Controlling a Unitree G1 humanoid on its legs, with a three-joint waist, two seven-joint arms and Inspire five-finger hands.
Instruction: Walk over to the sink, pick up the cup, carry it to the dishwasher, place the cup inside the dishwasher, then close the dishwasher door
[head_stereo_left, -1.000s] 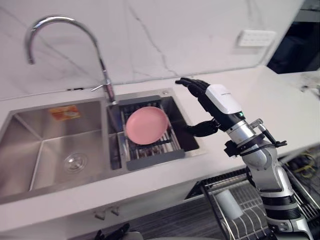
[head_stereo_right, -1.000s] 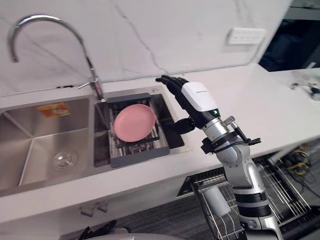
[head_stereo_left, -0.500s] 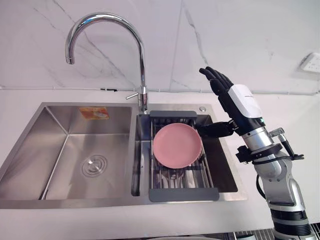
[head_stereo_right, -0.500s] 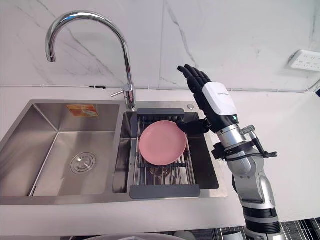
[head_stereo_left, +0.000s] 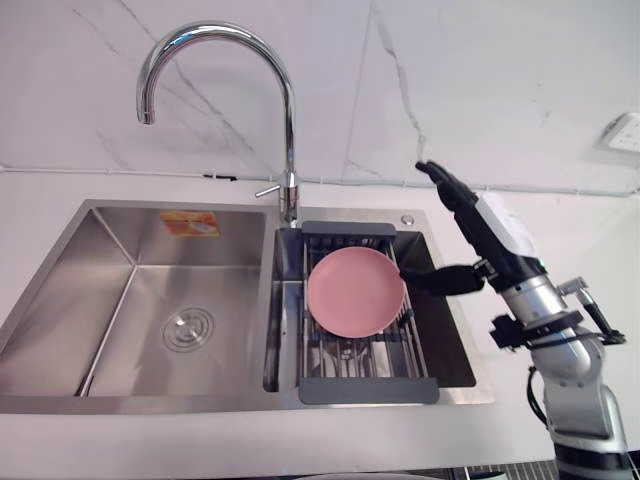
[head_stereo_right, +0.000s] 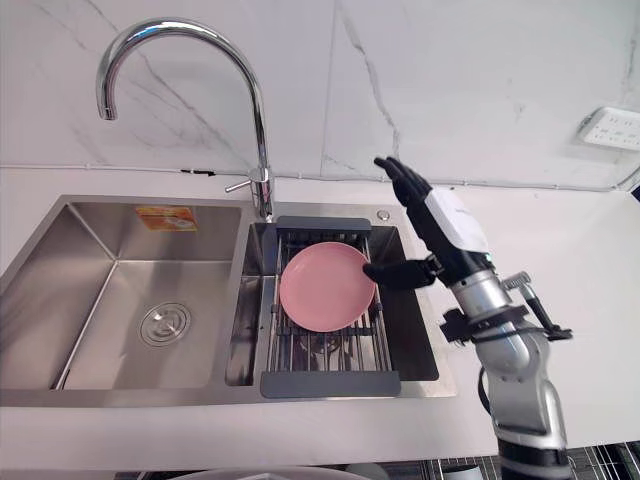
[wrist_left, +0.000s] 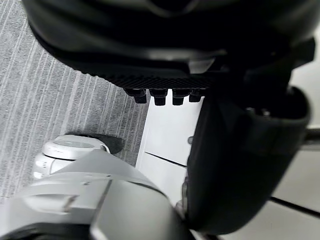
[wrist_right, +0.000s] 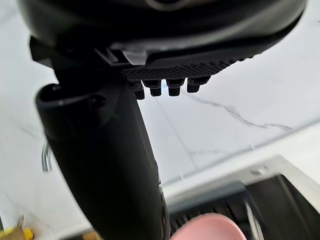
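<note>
- Fingers (head_stereo_right: 405, 178) of the right hand (head_stereo_right: 455, 225) are standing straight, gripping nothing, beside the pink plate (head_stereo_right: 325, 287).
- We are risking its thumb (head_stereo_right: 392, 272) tipping that plate.

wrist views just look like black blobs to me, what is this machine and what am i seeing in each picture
It is a humanoid robot with fingered hands. The two eye views come from its head camera, looking down at a steel sink with a curved tap. A pink plate sits on a dark drain rack in the right basin. The right hand hovers beside the plate, fingers straight, holding nothing. Each wrist view comes from a camera on that arm, so the black bulk is the hand itself, very close. The left hand hangs over grey floor, empty.
</note>
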